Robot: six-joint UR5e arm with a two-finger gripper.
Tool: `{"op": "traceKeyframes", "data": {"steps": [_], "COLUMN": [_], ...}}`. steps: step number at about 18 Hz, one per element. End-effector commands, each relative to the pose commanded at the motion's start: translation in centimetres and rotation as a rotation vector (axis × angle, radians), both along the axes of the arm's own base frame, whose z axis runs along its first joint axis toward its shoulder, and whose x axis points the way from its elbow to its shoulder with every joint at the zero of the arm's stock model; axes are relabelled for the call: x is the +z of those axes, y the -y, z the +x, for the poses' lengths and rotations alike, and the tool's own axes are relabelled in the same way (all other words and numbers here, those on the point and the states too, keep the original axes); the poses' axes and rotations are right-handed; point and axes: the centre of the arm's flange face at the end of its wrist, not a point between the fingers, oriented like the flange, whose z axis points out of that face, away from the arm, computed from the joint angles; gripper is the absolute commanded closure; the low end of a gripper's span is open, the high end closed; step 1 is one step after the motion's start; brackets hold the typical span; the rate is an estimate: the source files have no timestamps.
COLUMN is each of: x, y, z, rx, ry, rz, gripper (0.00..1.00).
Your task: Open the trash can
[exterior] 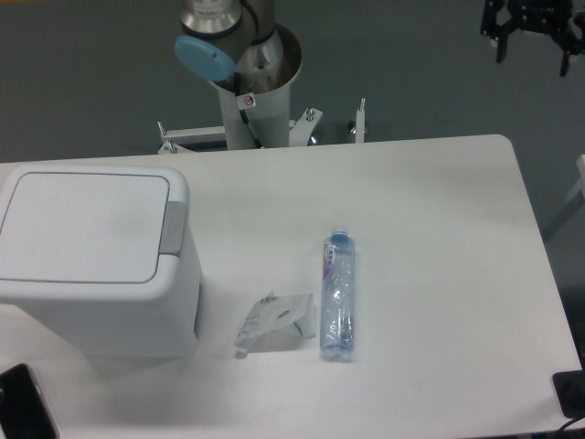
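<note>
The white trash can (96, 302) stands at the left of the table, its flat lid (84, 226) lying shut. The grey push tab (174, 227) is on the lid's right edge. My black gripper (533, 53) hangs at the top right corner of the view, beyond the table's far right corner and far from the can. Its fingers are spread apart with nothing between them.
A clear plastic bottle (337, 294) lies on the table's middle, with a crumpled white wrapper (274, 320) to its left beside the can. The arm's base (249, 87) stands at the table's back edge. Dark objects sit at the front left corner (23, 402) and the front right corner (570, 393).
</note>
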Motion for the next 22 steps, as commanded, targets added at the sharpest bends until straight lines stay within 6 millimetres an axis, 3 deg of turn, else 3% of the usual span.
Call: {"op": "traceKeyframes", "data": {"steps": [9,11,15,16,18,22], "x": [-0.1,-0.1,-0.1,0.3,0.0,-0.6], "y": [-0.9,-1.4,-7.7,-15.7,-19.5,-24.6], "z": [0.3,0.8,3.3,7.6,10.2,12.6], "rx": [0.044,0.149,0.275,0.46,0.532,0.635], "ry": [0.013,0.031,0.079,0.139,0.187,0.252], "rz": [0.078,0.119,0.2,0.293,0.322,0.357], "gripper": [0.0,0.0,0.0,0.0,0.0,0.0]}}
